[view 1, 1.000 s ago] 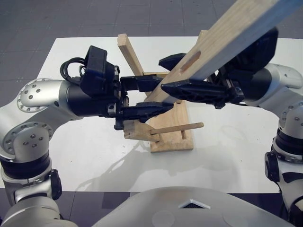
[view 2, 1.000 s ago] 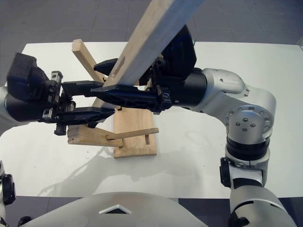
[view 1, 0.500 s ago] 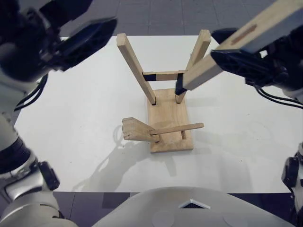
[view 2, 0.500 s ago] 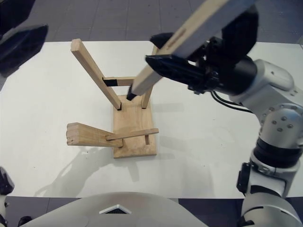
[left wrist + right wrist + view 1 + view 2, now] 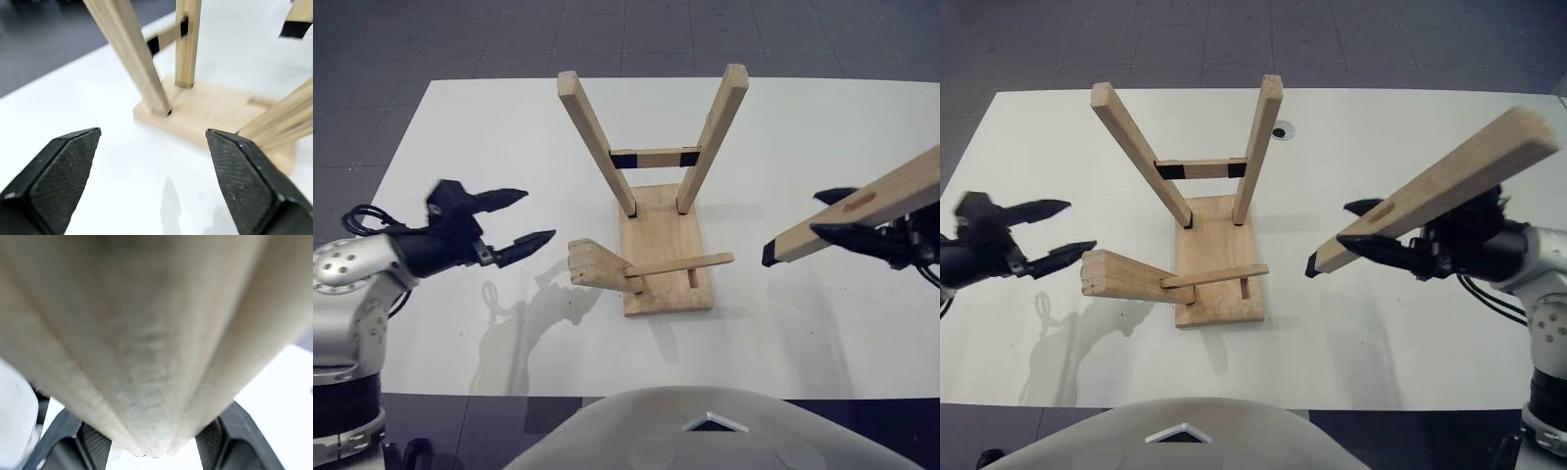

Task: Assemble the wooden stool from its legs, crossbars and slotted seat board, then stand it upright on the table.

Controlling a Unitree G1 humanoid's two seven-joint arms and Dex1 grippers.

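Observation:
The slotted seat board (image 5: 668,247) lies flat on the white table (image 5: 489,137). Two legs (image 5: 595,142) rise from its far end, joined by a crossbar (image 5: 654,157). A third leg (image 5: 595,268) stands at the board's left edge, with a thin crossbar (image 5: 683,264) running from it across the board. My left gripper (image 5: 538,214) hovers open left of that leg, holding nothing; its fingertips (image 5: 63,166) frame the standing legs (image 5: 132,54). To the right of the board, my right gripper (image 5: 1344,225) is shut on a fourth leg (image 5: 1440,186), held slanted above the table.
A small dark hole (image 5: 1279,130) sits in the tabletop behind the stool parts. Bare white table lies on both sides of the board. Dark floor (image 5: 460,39) surrounds the table.
Both arms have drawn away from the middle over the seat board. The left gripper went left and down, empty; the right one swung right and lower with the leg in it.

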